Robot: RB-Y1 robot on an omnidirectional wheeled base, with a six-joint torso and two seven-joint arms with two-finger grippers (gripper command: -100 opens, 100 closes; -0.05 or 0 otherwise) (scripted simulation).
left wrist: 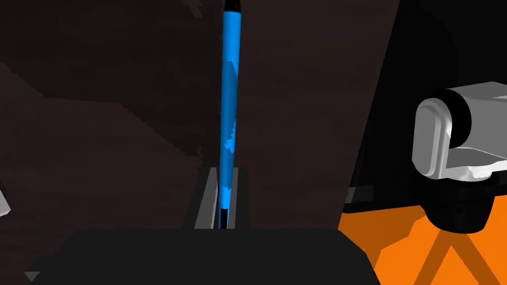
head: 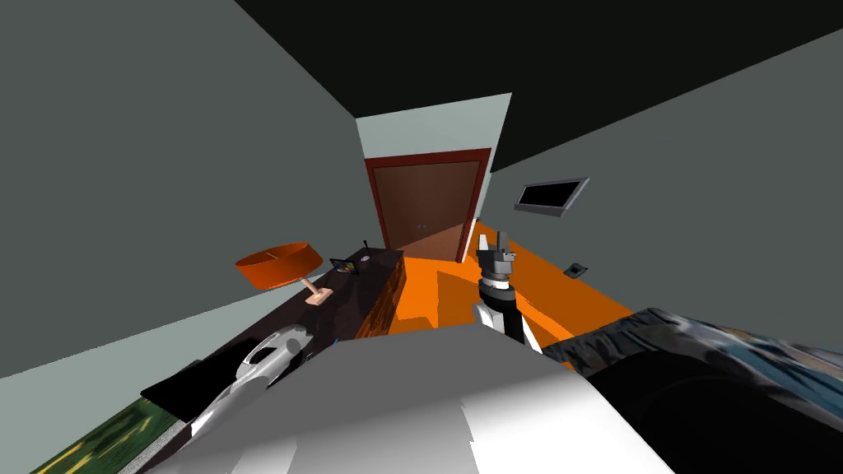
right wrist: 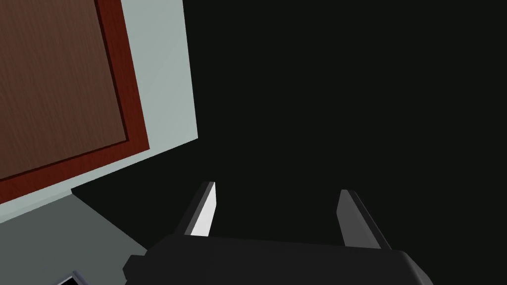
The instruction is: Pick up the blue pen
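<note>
The left gripper (left wrist: 228,173) has its fingers drawn in tight on the pen (left wrist: 230,89). They pinch one end, and the rest of the blue barrel runs out past the tips above the dark desk (left wrist: 124,123). I judge the grasp made and the lift due (whether the pen has left the desk I cannot tell). The next move calls for a slow, straight rise off the desk, since an end grip lets the barrel swing. The right gripper (right wrist: 278,190), fingers wide apart and empty, hangs clear of the desk.
</note>
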